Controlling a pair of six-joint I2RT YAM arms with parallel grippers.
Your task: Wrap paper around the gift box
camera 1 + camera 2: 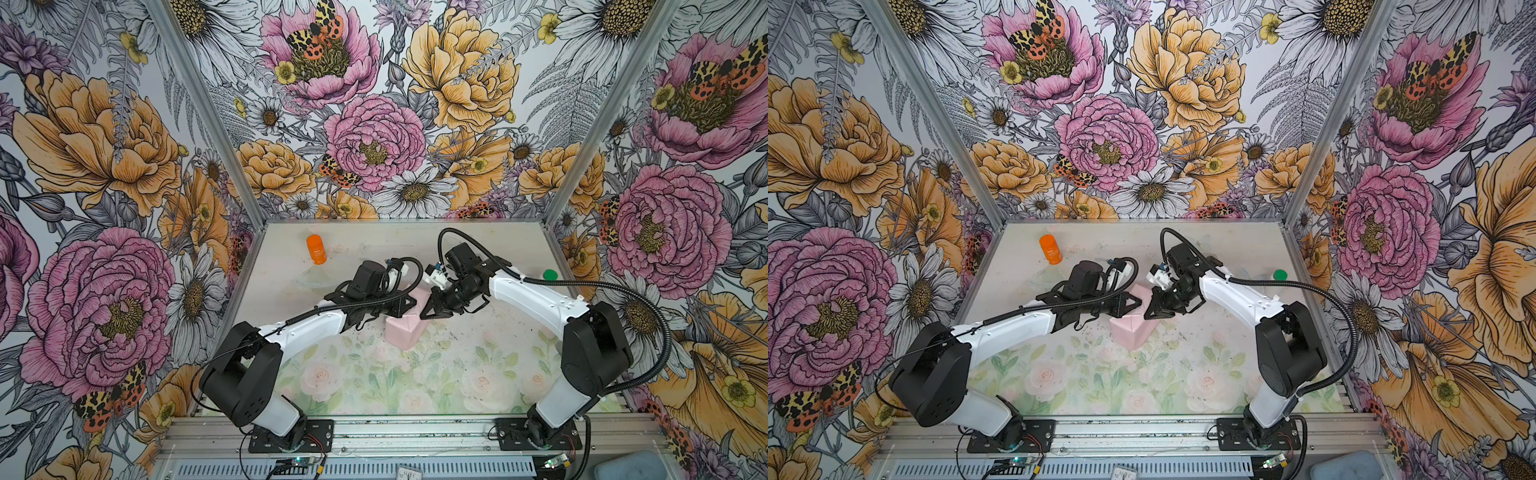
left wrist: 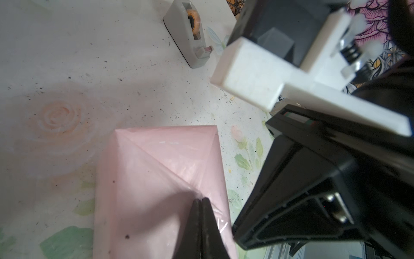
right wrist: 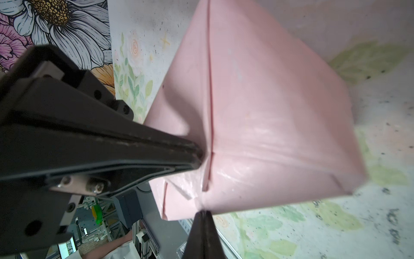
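Observation:
The paper [image 1: 402,332] [image 1: 1130,330] is folded pale pink side out into a parcel in the middle of the table; the gift box itself is hidden under it. In the left wrist view, folded flaps meet in diagonal creases on the parcel [image 2: 156,179]. My left gripper [image 2: 201,199] [image 1: 416,305] is shut, its tips pressing on the parcel's top where the creases meet. My right gripper [image 3: 202,212] [image 1: 422,318] is shut too, its tips touching the parcel's edge [image 3: 268,134] beside a strip of clear tape [image 3: 183,190]. The two grippers almost meet over the parcel.
A grey tape dispenser [image 2: 188,38] stands on the table beyond the parcel. An orange bottle [image 1: 316,249] lies at the back left and a green cap [image 1: 550,274] at the right edge. Floral walls close in three sides.

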